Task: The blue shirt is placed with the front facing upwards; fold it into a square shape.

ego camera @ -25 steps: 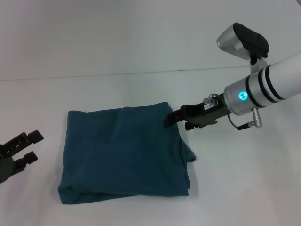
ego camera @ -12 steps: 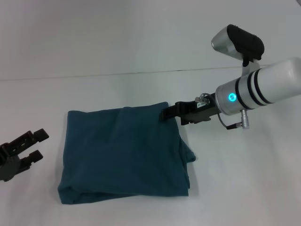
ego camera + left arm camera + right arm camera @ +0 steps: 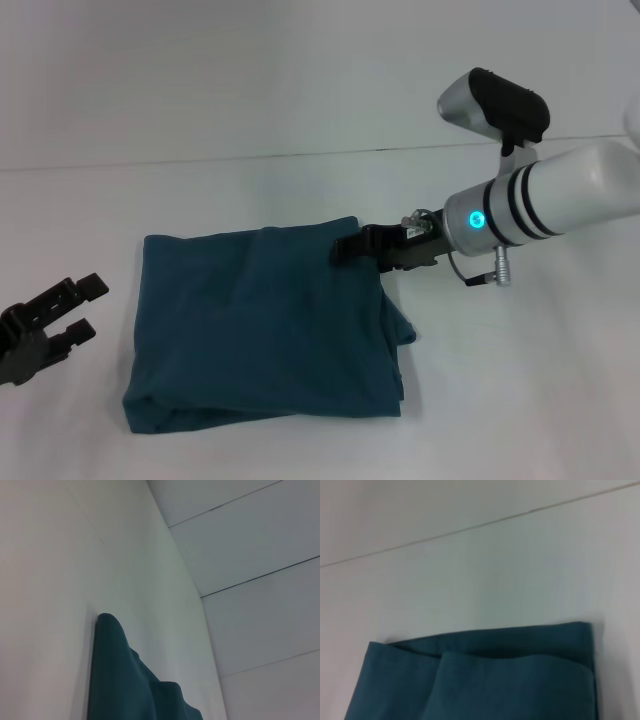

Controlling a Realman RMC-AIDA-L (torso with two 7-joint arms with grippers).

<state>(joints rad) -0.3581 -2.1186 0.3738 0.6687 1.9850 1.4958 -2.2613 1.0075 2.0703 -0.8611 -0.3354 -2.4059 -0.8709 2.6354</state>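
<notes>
Blue shirt folded square on my counter, right gripper at its far right corner.

I see the blue shirt (image 3: 265, 330) lying flat on the white counter (image 3: 300, 120) as a roughly square, layered bundle, plain teal side up, with a loose fold bulging at its right edge. My right gripper (image 3: 350, 247) reaches in low from the right, slanting down, its dark fingers (image 3: 352, 244) open just above the far right corner; they pinch no cloth. My left gripper (image 3: 72, 306) hovers at the left, apart from the shirt, its fingers (image 3: 62, 292) spread with nothing between them.
</notes>
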